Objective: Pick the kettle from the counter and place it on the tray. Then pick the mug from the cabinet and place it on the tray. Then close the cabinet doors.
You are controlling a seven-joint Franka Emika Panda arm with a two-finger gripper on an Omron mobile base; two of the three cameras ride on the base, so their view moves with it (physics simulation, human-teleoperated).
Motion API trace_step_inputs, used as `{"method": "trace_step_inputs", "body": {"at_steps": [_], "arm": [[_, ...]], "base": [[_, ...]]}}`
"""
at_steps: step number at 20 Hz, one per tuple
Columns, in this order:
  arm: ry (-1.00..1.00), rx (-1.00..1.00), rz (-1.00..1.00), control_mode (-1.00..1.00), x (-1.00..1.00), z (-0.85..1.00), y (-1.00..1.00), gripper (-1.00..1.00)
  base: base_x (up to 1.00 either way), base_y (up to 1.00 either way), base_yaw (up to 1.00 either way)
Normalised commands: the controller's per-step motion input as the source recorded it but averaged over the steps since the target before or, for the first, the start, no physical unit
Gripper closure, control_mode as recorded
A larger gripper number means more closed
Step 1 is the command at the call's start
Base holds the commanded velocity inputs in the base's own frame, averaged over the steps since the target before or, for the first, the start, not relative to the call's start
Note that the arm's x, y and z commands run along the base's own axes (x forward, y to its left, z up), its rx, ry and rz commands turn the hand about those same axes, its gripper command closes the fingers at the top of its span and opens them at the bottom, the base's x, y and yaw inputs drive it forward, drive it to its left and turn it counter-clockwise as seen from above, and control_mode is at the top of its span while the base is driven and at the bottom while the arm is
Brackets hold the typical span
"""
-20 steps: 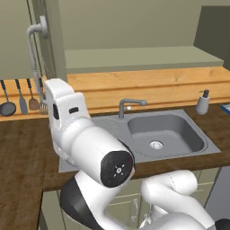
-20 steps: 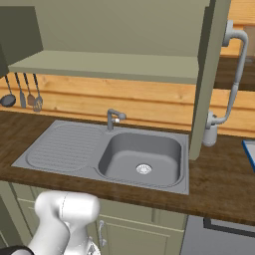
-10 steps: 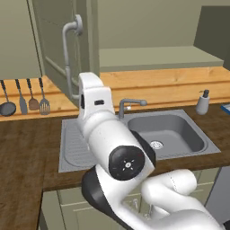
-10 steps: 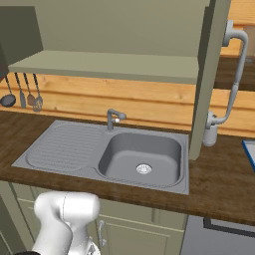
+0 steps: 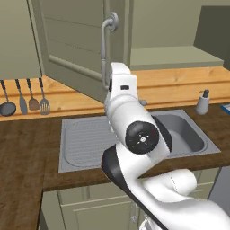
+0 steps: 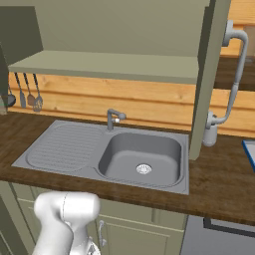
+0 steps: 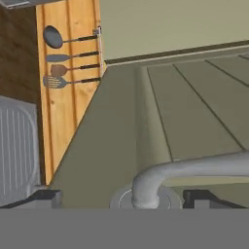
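Note:
In the hand view my gripper [image 7: 124, 197] is open, its fingertips [image 7: 44, 197] standing either side of the lower end of the curved grey bar handle [image 7: 160, 175] on the left cabinet door [image 7: 121, 126]. Whether they touch the bar I cannot tell. In the left base view that door [image 5: 72, 49] stands part open with its handle [image 5: 106, 42] just above my arm. The right cabinet door [image 6: 208, 74] stands open edge-on, its handle [image 6: 234, 74] beside it. The cabinet's pale shelf [image 6: 109, 64] is bare where it shows. A blue tray rim [image 6: 249, 152] peeks in at the right. Kettle and mug are out of view.
A grey steel sink [image 6: 142, 157] with a tap [image 6: 114, 118] is set in the dark wood counter [image 6: 219, 184]. Utensils [image 5: 27, 96] hang on the wooden backsplash at the left. A soap dispenser [image 5: 203, 102] stands right of the sink.
The left cabinet door and its handle have swung to the right in the left base view, and my arm has moved right with them. In the right base view the door's edge now partly covers the ladle at the left.

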Motion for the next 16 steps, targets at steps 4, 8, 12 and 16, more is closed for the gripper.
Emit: {"method": "trace_step_inputs", "body": {"at_steps": [4, 8, 12, 16], "arm": [[0.0, 0.0, -0.12, -1.0, 0.57, 0.0, -0.77, -1.0], [0.0, 0.0, -0.06, -1.0, 0.74, 0.0, -0.71, -1.0], [0.0, 0.0, 0.0, -1.0, 0.92, 0.0, -0.62, -1.0], [0.0, 0.0, 0.0, -1.0, 1.0, -0.02, -0.53, -1.0]], "base": [[0.0, 0.0, 0.0], [0.0, 0.0, 0.0], [0.0, 0.0, 0.0], [0.0, 0.0, 0.0]]}}
